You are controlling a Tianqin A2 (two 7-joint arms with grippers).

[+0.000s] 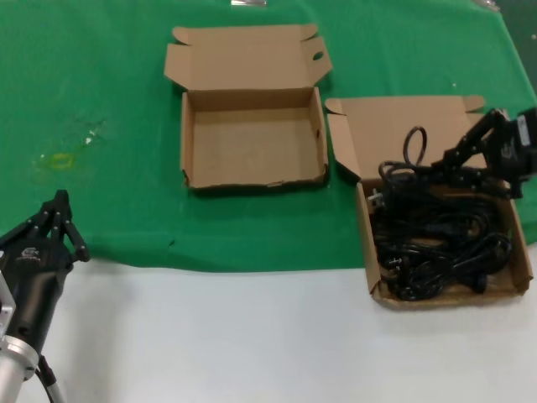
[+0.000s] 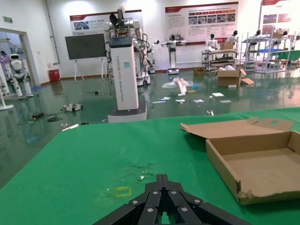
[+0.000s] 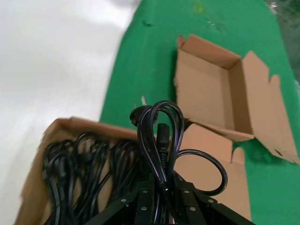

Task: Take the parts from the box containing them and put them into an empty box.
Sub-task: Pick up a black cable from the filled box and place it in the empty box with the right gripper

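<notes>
Two shallow brown cardboard mailer boxes lie open on the green cloth table cover (image 1: 109,101), a strip of bare green between them. The empty box (image 1: 252,138) sits left of the cord-filled box (image 1: 520,277), smooth floor bare, hinged lid flat behind it. Open cloth spreads left of the empty box, white tabletop (image 1: 252,336) nearer the robot. The black rubber-coated power cords (image 1: 440,243) fill the right box in loose glossy coils. The right gripper (image 1: 457,164) reaches down over that box's back edge, jaws pinched on one looped cord (image 3: 159,136). The left gripper (image 1: 59,220) rests at the cloth's near edge, far left of the empty box, jaws drawn together.
</notes>
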